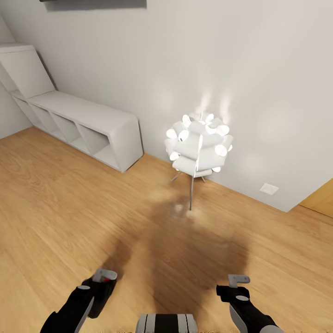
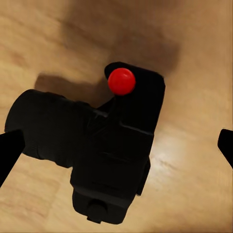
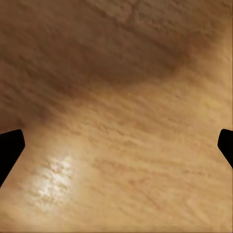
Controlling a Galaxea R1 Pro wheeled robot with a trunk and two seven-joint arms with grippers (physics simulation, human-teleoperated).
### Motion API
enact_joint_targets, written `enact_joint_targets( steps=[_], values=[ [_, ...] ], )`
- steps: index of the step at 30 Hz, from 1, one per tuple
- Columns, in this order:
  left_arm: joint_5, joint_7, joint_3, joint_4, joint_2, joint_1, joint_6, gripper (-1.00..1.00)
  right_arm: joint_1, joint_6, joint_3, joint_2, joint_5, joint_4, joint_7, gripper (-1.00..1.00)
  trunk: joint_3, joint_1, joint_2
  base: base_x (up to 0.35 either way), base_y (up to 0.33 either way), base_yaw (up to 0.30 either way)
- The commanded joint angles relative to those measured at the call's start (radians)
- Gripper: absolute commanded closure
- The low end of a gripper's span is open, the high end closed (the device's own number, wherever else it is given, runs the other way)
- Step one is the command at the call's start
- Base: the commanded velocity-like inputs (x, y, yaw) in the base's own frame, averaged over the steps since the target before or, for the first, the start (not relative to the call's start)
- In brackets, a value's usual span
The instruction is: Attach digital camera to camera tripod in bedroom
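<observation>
The digital camera (image 2: 104, 145) is being seen up close in the left wrist view, sitting in the middle of the frame with its red button (image 2: 121, 81) toward the upper middle and the lens barrel sticking out to the left. The left end effector (image 1: 102, 282), at the lower left of the head view, is showing a bit of red and black right at its tip, so that's probably where the camera is. Its finger tips are showing wide apart at the frame edges, clear of the body, but whether it's actually being clamped can't be told.

The right end effector (image 1: 237, 284) is being held spread open at the lower right, with nothing but wood floor (image 3: 126, 145) under it.

A lit tube-cluster floor lamp (image 1: 199, 145) is standing mid-frame by the wall, and a white cubby shelf (image 1: 85, 122) is sitting at the upper left.

Handling-wise, the camera is likely being treated as light, rigid and a bit slick. The boxy body is looking like the safest spot to take hold, not the barrel or button.
</observation>
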Motion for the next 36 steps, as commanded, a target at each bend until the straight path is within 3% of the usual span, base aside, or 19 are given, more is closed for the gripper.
enact_joint_targets(
  steps=[1, 16, 24, 36],
  values=[
    [-0.010, -0.005, 0.001, -0.003, 0.000, 0.000, 0.005, -1.00, 0.000, 0.002, 0.001, 0.000, -0.002, -0.001, -0.002, -1.00, -0.005, 0.000, -0.001, 0.000, 0.000, 0.000],
    [-0.013, -0.004, 0.001, -0.001, 0.000, 0.000, 0.012, -1.00, 0.000, 0.000, 0.001, -0.001, -0.002, -0.001, -0.002, -1.00, -0.063, 0.007, -0.004, 0.000, 0.000, 0.000],
    [-0.012, -0.003, 0.002, 0.001, 0.002, -0.001, 0.012, -1.00, 0.000, 0.000, 0.001, -0.001, -0.002, -0.001, -0.002, -1.00, -0.063, 0.007, -0.004, 0.000, 0.000, 0.000],
    [-0.013, -0.001, 0.003, 0.000, 0.005, 0.000, 0.011, -1.00, 0.000, -0.001, 0.001, 0.001, -0.001, -0.001, -0.001, -1.00, -0.109, 0.012, -0.007, 0.000, 0.000, 0.000]
  ],
)
